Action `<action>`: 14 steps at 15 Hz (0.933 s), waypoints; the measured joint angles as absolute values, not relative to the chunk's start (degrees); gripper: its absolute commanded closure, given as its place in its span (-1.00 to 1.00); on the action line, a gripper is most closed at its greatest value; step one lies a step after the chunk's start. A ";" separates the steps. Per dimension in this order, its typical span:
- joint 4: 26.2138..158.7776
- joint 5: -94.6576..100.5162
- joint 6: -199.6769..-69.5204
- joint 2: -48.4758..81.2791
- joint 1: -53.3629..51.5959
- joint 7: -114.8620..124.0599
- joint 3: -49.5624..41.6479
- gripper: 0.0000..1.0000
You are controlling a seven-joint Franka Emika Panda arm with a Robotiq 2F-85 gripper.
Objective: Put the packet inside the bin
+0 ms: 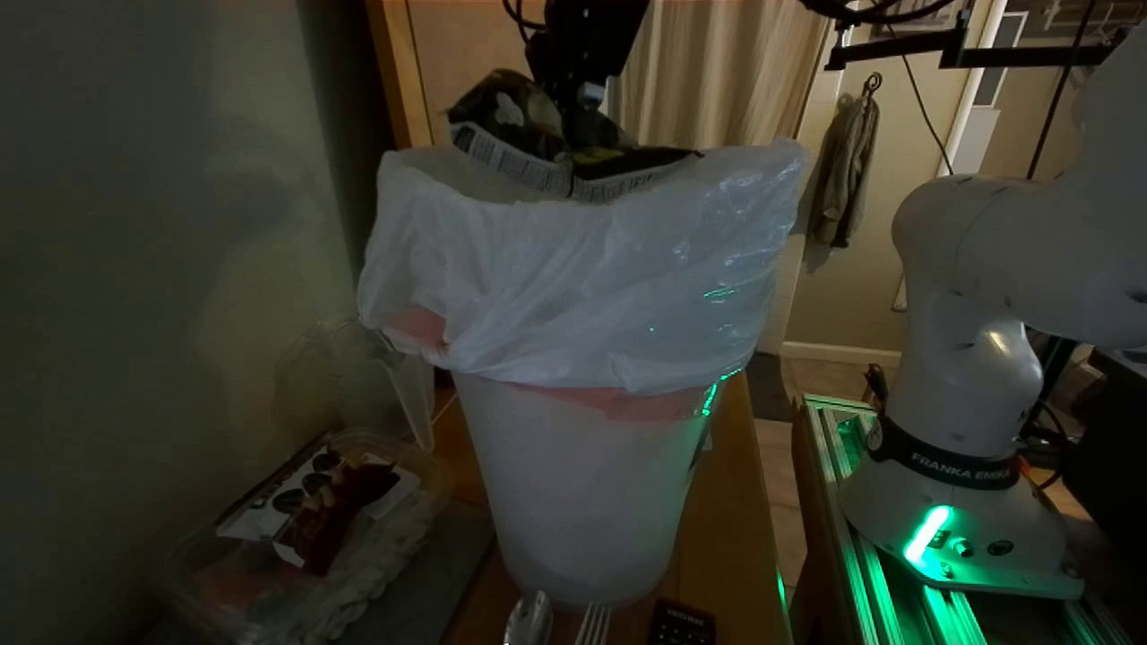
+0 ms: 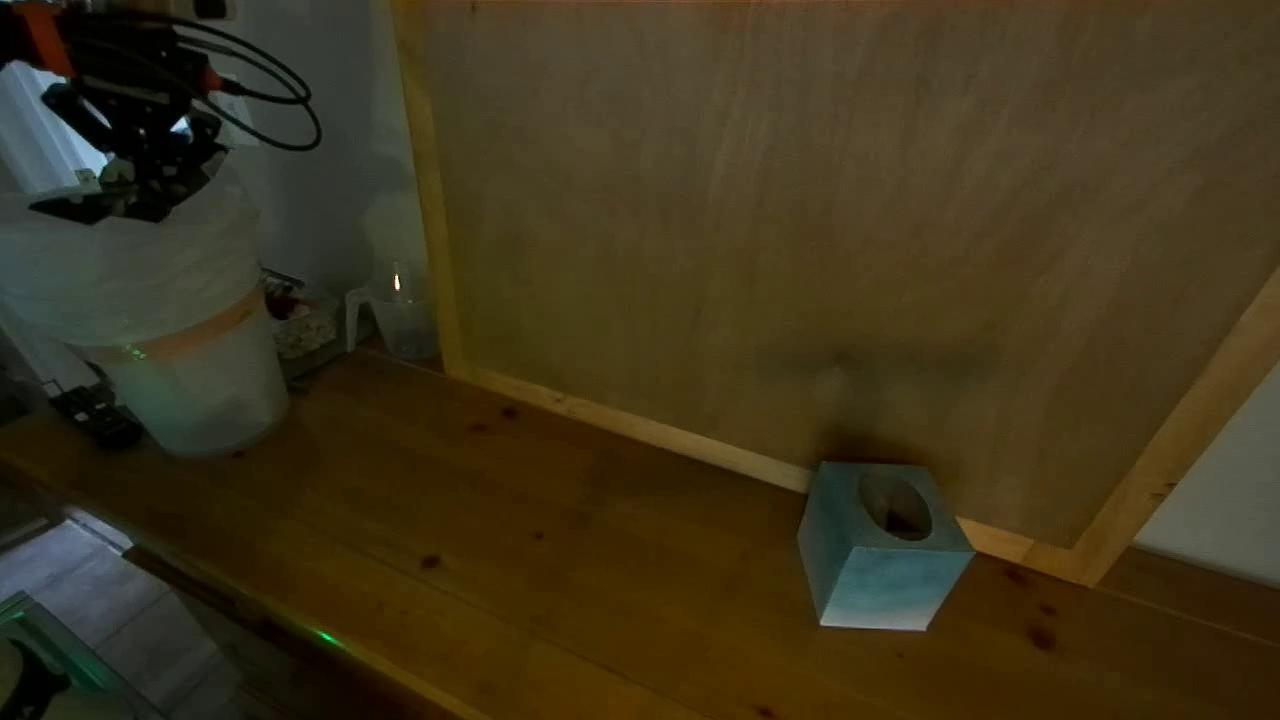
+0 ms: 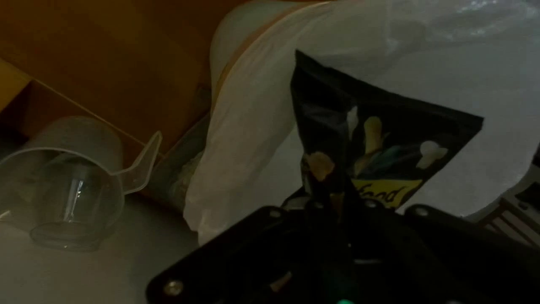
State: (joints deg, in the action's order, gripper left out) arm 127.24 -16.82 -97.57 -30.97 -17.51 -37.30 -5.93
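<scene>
The packet is a crinkled dark pack with a printed pattern, a yellow patch and a pale text strip. It shows in both exterior views [image 1: 511, 152] [image 2: 85, 207] and in the wrist view [image 3: 384, 143]. My gripper [image 1: 584, 134] is shut on the packet's middle, pinching it into folds; it also shows in the wrist view [image 3: 337, 207] and in an exterior view [image 2: 160, 185]. The white tapered bin [image 1: 582, 502], lined with a translucent bag [image 1: 573, 296], stands upright below. The packet is over the bin's mouth, its lower edge about level with the rim. The bin's inner bottom is hidden.
A plastic container [image 1: 314, 537] with a red-and-white pack [image 1: 336, 506] sits beside the bin near the wall. A clear jug [image 3: 80, 190] stands behind. A spoon [image 1: 529, 618], fork [image 1: 591, 624] and black remote [image 1: 681, 623] lie before the bin. A tissue box [image 2: 885, 550] stands farther along.
</scene>
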 measured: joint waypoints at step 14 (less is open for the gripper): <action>125.49 -13.90 -95.84 -23.01 -14.64 -35.65 0.95 0.95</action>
